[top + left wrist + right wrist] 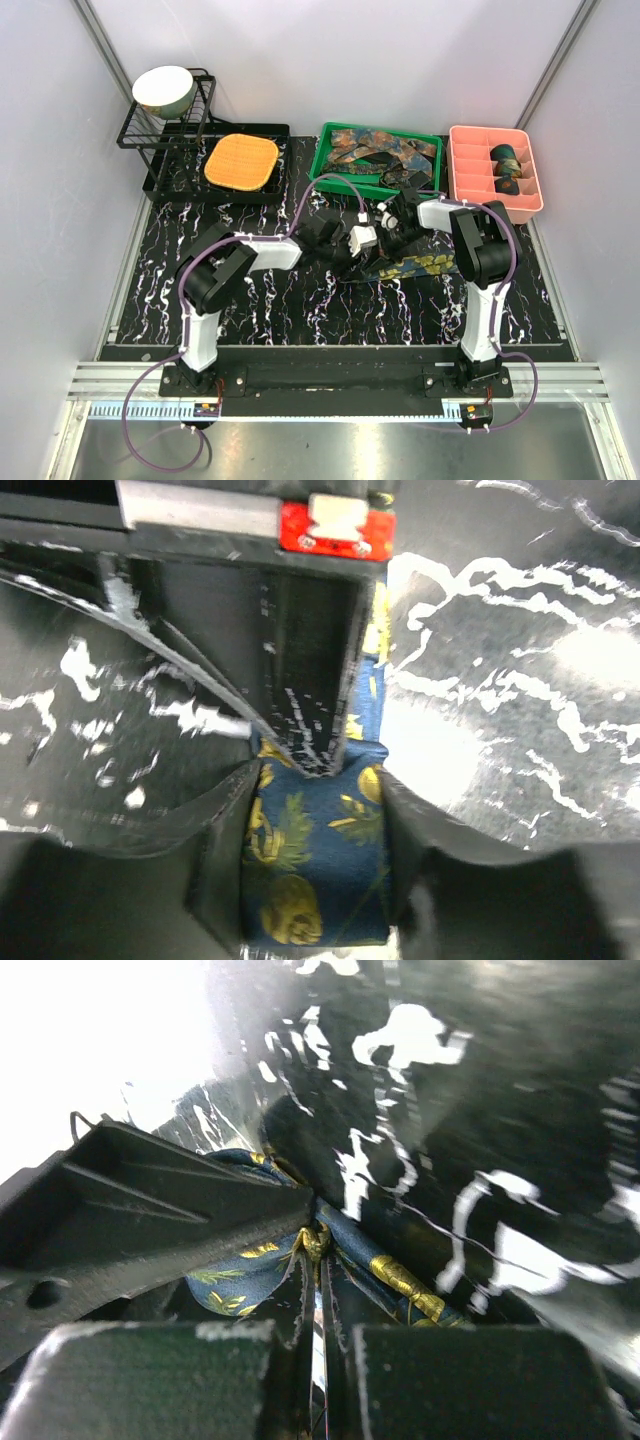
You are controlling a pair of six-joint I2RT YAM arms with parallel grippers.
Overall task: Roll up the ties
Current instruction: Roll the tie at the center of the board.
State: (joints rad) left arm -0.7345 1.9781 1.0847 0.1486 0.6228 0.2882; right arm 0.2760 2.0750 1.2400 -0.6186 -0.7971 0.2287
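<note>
**Both grippers meet on navy tie at mid-mat**

Left gripper fills the bottom of its own wrist view. Its fingers stand about half apart, one on each side of the tie, and the flat strip spans the whole gap between them. Whether they squeeze the cloth or only straddle it I cannot tell.

From the right the right gripper reaches in with its jaws closed together. Its tips rest on a folded end of the same tie, where the blue fabric with gold-yellow motifs bunches up, pinched between them.

Seen from above, this tie lies across the middle of the black marbled mat, running from the two grippers toward the right arm.

Behind it a green tray holds a loose heap of patterned ties. To its right, a pink divided tray has two rolled ties in its compartments.

At back left an orange waffle pad lies on a black tray, beside a wire rack carrying a bowl.
</note>
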